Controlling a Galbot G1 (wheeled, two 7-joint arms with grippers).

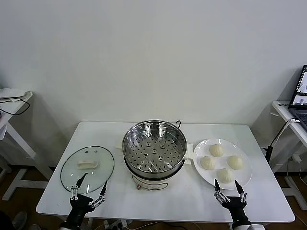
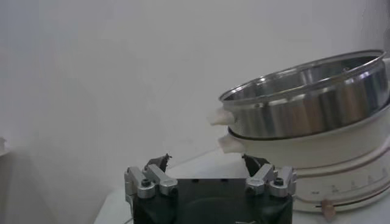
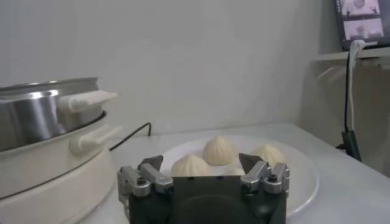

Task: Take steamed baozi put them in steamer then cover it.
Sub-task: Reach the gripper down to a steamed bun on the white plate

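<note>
Four pale baozi [image 1: 221,163] sit on a white plate [image 1: 244,155] at the table's right. The shiny steamer [image 1: 154,148] with its perforated tray stands empty at the table's middle on a white base. The glass cover [image 1: 87,168] with a white handle lies flat at the left. My right gripper [image 1: 230,188] is open and empty just in front of the plate; four baozi [image 3: 220,150] show beyond it in the right wrist view. My left gripper [image 1: 89,187] is open and empty at the cover's near edge; the steamer [image 2: 308,103] shows in the left wrist view.
The white table's [image 1: 182,201] front edge lies just under both grippers. A side table with a laptop [image 1: 298,98] and cables stands at the far right. Another small white table [image 1: 12,108] stands at the far left. A black power cord [image 3: 131,136] runs behind the steamer.
</note>
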